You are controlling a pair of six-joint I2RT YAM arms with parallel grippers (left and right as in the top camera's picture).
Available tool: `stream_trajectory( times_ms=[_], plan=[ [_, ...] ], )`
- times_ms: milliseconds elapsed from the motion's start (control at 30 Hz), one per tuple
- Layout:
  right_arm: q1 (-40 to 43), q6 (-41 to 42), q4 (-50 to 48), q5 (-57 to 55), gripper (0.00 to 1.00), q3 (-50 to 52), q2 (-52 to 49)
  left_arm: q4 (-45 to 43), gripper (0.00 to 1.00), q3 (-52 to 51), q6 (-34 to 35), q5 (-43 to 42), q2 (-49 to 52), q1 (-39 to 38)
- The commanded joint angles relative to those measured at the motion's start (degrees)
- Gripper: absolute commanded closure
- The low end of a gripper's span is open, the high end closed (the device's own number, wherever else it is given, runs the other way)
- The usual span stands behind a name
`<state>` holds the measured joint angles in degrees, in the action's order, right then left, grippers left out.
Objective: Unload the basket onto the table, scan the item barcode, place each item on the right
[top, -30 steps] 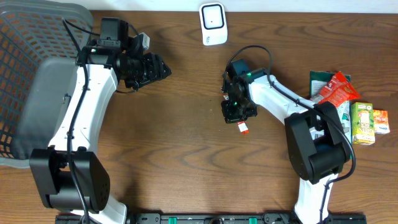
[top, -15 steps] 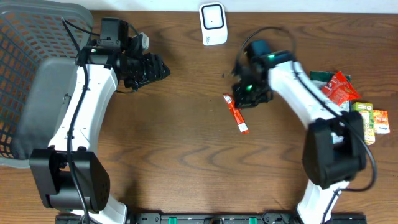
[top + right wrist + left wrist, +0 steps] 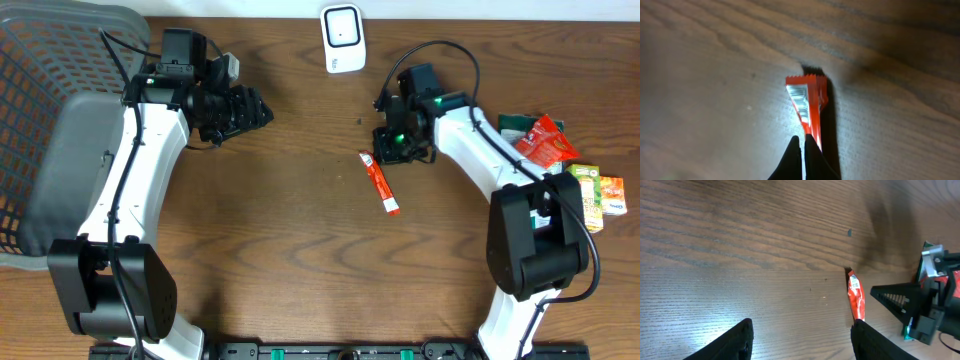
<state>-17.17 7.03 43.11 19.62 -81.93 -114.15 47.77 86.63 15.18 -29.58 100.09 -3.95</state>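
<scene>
Found a narrow red sachet lying flat on the wooden tabletop, roughly midway between the far and near edges and a little toward the right edge. Ran slantwise, one end pointing to the far edge and the other angled toward the near right corner. Showed a saw-toothed crimp at its far end in the right wrist view, with a white printed panel just below it, too blurred to read.

Noted a dark mesh basket at the far left corner, with only its lattice walls and a pale grey floor on view and part of it hidden behind the left arm. Noted also a small white scanner standing at the far edge, well apart from the sachet, and a heap of packets with a green and yellow carton at the right edge.

Found the right end effector closed, fingers pressed together with nothing between them, just beside the far end of the sachet in the overhead view. From its own wrist camera, tips overlapped the sachet's length; could not tell whether touching it or above it. Found the left end effector with fingers spread and nothing between them, held toward the far left of the tabletop, well apart from the sachet.
</scene>
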Motion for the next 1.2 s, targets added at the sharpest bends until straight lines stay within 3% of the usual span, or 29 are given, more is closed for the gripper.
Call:
stream_trajectory(
  times_ms=[0, 267, 567, 867, 1167],
  plan=[
    [-1.3, 3.2, -2.3, -4.3, 0.99, 1.7, -0.3, 0.2, 0.37, -0.3, -0.5, 0.7, -0.1, 0.0],
    [-3.7, 6.3, -8.2, -11.2, 0.99, 7.4, -0.3, 0.2, 0.37, -0.6, -0.5, 0.7, -0.1, 0.0],
    [-5.0, 6.7, -12.9, -11.7, 0.99, 13.9, -0.3, -0.1, 0.37, -1.1, -0.5, 2.6, -0.1, 0.0],
    [-2.2, 6.6, -6.4, -8.2, 0.99, 3.7, 3.9, 0.0, 0.37, -1.1, -0.5, 3.3, -0.1, 0.0],
    [-3.9, 6.7, -7.4, -7.3, 0.99, 4.7, 1.9, 0.0, 0.36, -1.1, -0.5, 3.3, -0.1, 0.0]
  ],
)
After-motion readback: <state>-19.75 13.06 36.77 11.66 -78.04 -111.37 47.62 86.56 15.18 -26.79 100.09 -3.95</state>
